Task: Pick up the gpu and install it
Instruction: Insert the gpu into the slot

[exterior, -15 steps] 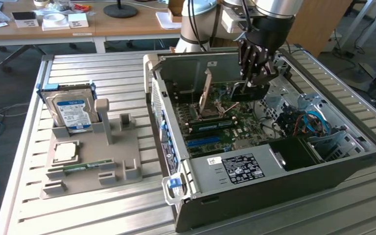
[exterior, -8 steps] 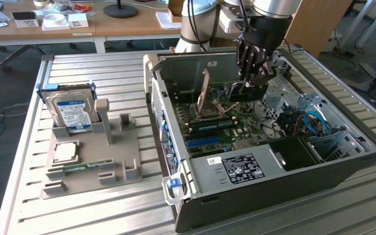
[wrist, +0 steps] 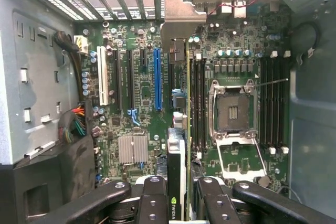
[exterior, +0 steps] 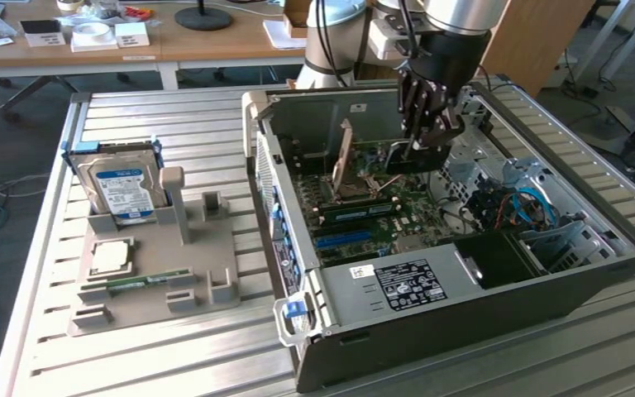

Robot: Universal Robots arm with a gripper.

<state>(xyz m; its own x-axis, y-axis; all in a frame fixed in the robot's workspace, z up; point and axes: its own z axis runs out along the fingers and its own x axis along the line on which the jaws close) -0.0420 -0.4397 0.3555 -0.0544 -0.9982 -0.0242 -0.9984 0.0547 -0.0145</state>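
- Clamping the gpu point(wrist: 176, 150) edge-on, the gripper point(wrist: 178, 199) has its jaws closed against the card's two flat faces.
- Held inside the open computer case point(exterior: 582, 273), the card hangs over the motherboard point(wrist: 142, 93), its silver bracket toward the rear.
- A blue slot point(wrist: 157, 77) runs just beside it.
- At the exterior view's left, a hard drive point(exterior: 119, 186) stands apart on the table.

I see open room above the green motherboard point(wrist: 144, 90) under my black claw point(exterior: 428, 142). The thin green gpu card point(wrist: 177, 166) it grips hangs edge-on between the long blue slot point(wrist: 157, 80) and the silver processor socket point(wrist: 232, 111); walls of the grey metal case point(wrist: 42, 51) hem both sides.
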